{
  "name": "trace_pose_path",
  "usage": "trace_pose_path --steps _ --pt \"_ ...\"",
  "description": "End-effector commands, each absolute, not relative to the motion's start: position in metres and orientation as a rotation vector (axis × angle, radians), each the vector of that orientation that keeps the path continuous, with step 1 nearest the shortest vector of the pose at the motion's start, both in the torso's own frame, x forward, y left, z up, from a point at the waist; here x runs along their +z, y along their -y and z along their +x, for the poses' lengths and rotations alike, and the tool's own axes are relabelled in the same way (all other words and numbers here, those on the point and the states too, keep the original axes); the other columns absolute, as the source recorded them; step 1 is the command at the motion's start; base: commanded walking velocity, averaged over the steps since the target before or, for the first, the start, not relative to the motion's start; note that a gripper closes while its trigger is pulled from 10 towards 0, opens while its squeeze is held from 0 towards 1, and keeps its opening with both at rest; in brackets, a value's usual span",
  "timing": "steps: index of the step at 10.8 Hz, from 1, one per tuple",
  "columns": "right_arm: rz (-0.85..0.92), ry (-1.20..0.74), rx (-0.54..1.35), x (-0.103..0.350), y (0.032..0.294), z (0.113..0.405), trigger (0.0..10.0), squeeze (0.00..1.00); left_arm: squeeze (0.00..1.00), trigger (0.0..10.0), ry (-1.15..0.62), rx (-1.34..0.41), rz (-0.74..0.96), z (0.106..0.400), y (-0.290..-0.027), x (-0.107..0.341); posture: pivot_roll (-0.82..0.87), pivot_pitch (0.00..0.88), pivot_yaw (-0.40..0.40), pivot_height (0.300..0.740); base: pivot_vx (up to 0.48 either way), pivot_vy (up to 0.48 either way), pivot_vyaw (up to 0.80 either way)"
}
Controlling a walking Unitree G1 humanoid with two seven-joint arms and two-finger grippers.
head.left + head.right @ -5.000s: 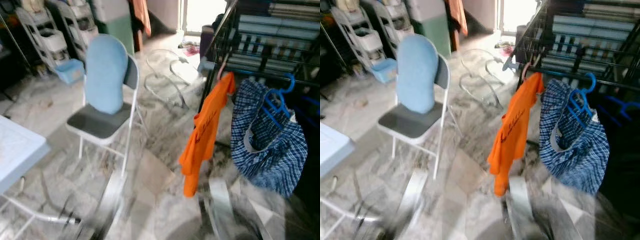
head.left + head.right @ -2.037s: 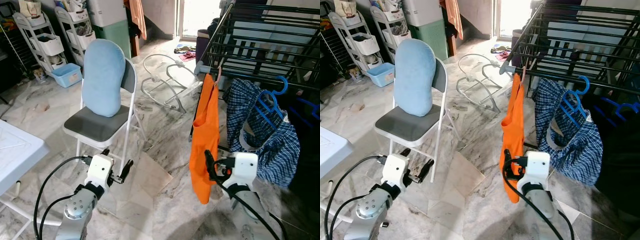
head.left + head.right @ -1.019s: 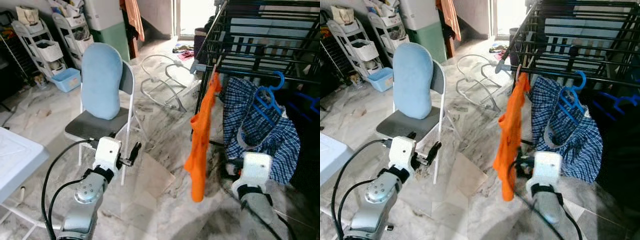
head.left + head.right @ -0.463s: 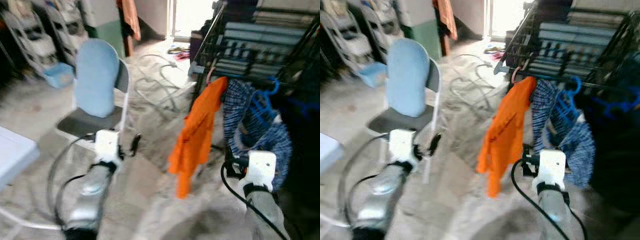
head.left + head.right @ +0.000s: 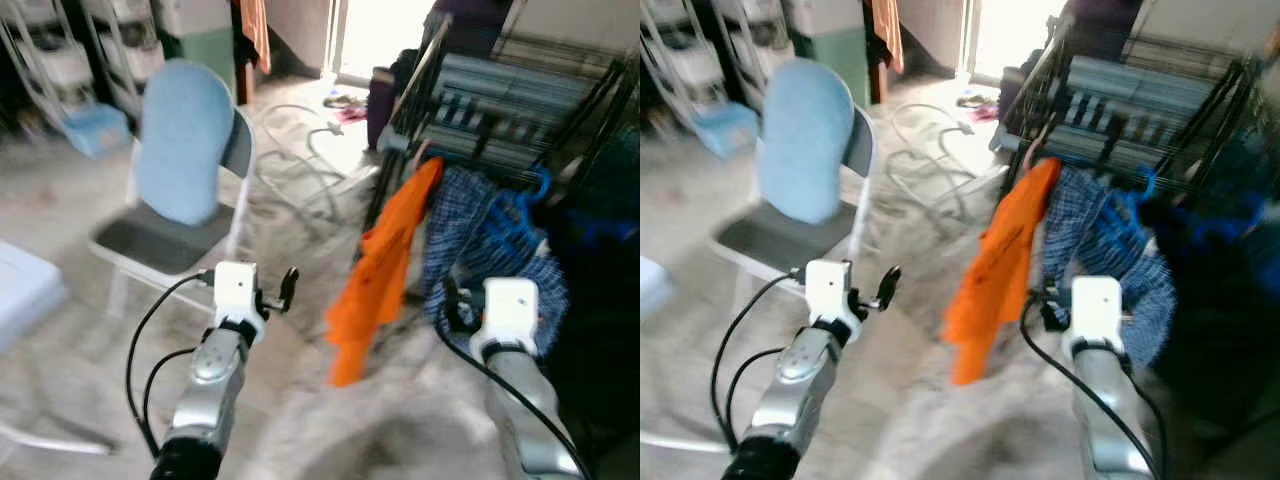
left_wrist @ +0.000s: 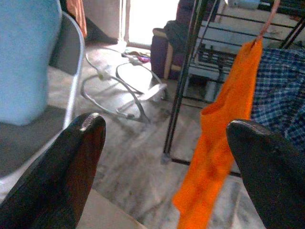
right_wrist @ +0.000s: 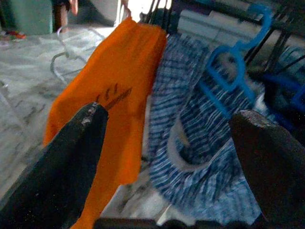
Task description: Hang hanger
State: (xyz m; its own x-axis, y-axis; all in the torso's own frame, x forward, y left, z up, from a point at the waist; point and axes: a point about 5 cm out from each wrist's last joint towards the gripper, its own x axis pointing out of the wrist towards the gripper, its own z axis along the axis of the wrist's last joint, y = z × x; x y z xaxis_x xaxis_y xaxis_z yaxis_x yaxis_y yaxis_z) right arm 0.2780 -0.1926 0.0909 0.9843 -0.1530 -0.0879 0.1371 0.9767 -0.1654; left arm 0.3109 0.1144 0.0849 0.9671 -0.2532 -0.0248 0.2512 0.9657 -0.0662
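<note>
From the head cameras I see the orange shirt (image 5: 385, 265) hanging on its hanger from the black drying rack (image 5: 500, 95), beside a blue hanger (image 5: 520, 205). My left wrist view shows the left gripper (image 6: 162, 167) fingers spread apart, empty. My right wrist view shows the right gripper (image 7: 167, 157) likewise spread, empty.

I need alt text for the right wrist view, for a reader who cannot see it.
Between the right gripper's open black fingers, an orange shirt hangs on the drying rack beside a blue checked garment on a blue hanger.
</note>
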Motion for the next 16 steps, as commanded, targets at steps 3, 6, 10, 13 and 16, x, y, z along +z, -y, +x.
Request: trace_pose_path --steps 3,6,10,13,16 --pt "-0.130 -0.161 -0.182 0.074 0.196 0.275 10.0 0.00 0.00 10.0 -0.032 -0.291 -0.025 0.321 -0.115 0.084 -0.14 0.000 -0.023 0.740 0.000 0.000 0.00" --pt "-0.103 -0.192 -0.281 0.058 0.213 0.260 10.0 0.00 0.00 10.0 -0.099 -0.274 -0.025 0.317 -0.122 0.065 -0.17 0.000 0.035 0.740 0.000 0.000 0.00" --pt "-0.116 -0.090 -0.246 0.077 0.205 0.255 10.0 0.00 0.00 10.0 -0.067 -0.225 0.011 0.318 -0.143 0.070 -0.18 0.000 0.054 0.740 0.000 0.000 0.00" --pt "-0.123 -0.045 -0.198 0.088 0.196 0.253 10.0 0.00 0.00 10.0 -0.065 -0.260 -0.065 0.312 -0.140 0.070 -0.18 0.000 0.053 0.740 0.000 0.000 0.00" --pt "-0.119 -0.047 -0.193 0.089 0.192 0.254 10.0 0.00 0.00 10.0 -0.041 -0.336 -0.052 0.314 -0.136 0.076 -0.18 0.000 0.062 0.740 0.105 0.000 0.00"
